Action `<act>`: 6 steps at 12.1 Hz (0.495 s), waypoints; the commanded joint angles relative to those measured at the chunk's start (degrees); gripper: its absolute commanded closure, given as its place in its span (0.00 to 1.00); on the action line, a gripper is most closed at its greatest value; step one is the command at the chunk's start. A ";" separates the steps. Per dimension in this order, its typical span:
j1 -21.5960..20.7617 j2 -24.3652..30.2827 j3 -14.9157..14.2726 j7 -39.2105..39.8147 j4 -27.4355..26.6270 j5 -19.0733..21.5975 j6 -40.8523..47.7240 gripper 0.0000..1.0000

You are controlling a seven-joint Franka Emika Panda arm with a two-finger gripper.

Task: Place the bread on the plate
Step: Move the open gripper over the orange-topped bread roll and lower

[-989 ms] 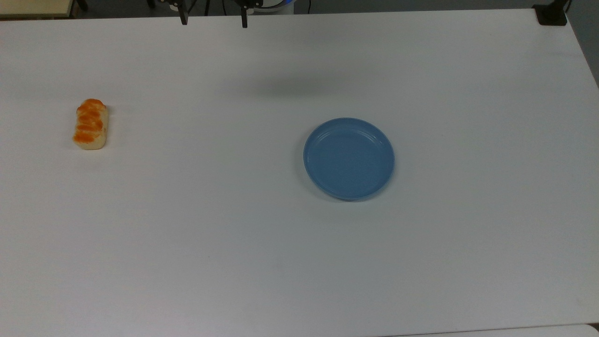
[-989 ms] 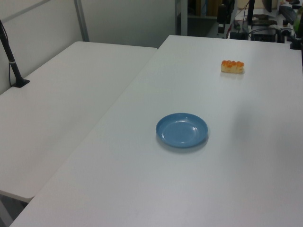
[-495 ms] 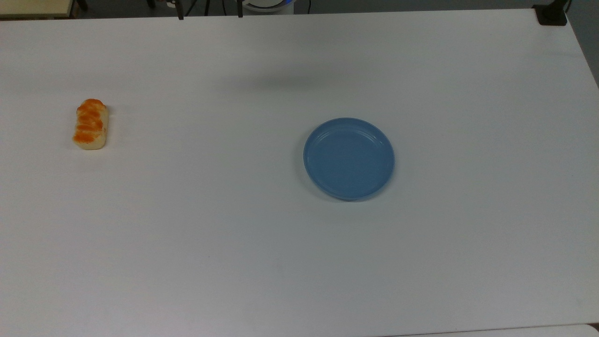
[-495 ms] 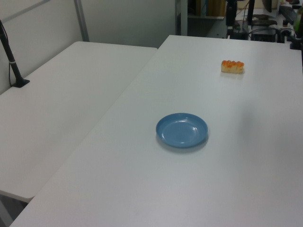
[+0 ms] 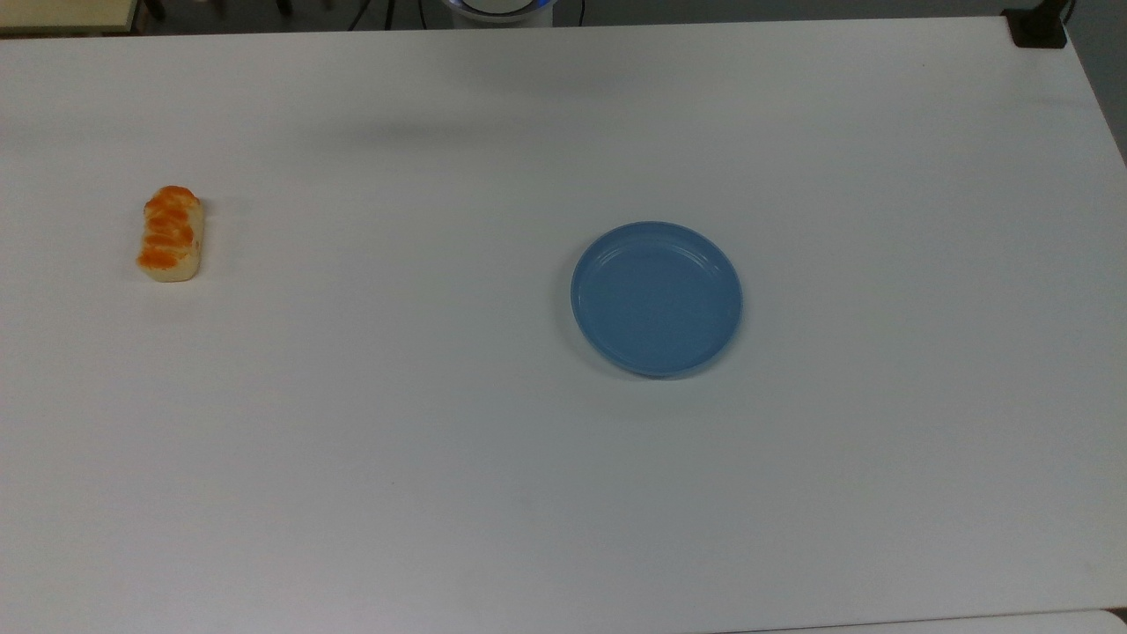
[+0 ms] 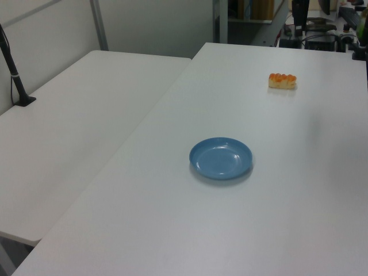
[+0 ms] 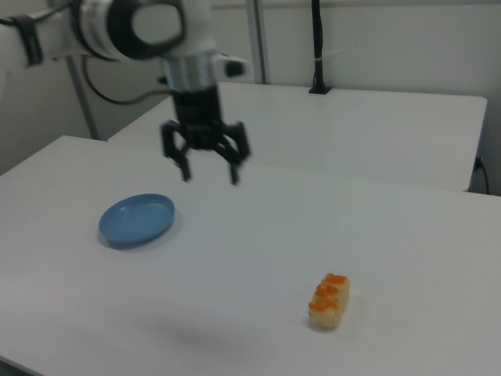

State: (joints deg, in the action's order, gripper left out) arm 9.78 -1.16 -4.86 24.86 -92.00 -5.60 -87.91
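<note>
— Where's the hand (image 7: 210, 166)?

— High over the surface (image 5: 440, 440), fingers spread wide, empty. The bread (image 7: 329, 301) lies well apart from it, and far from the plate (image 7: 137, 220).

— How will it handle?

— Probably light and soft. I'd pinch across its narrow sides, mid-length, gently; the glazed top may be slick.

No readable text anywhere: no labels, brands, numbers or signs on the white table (image 5: 563, 493) (plain surface), nor on the robot arm (image 7: 133, 27).
</note>
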 commanded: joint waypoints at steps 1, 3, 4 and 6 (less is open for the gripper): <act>1.46 0.38 -7.07 5.45 -11.76 1.90 -16.28 0.01; 4.26 -5.05 -7.97 5.46 -13.03 8.62 -25.09 0.00; 4.80 -8.91 -7.97 5.37 -12.85 10.24 -28.77 0.00; 5.24 -15.16 -7.97 4.14 -13.11 10.69 -39.31 0.00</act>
State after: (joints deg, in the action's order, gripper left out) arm 14.98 -10.38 -12.58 29.72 -105.34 3.29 -118.54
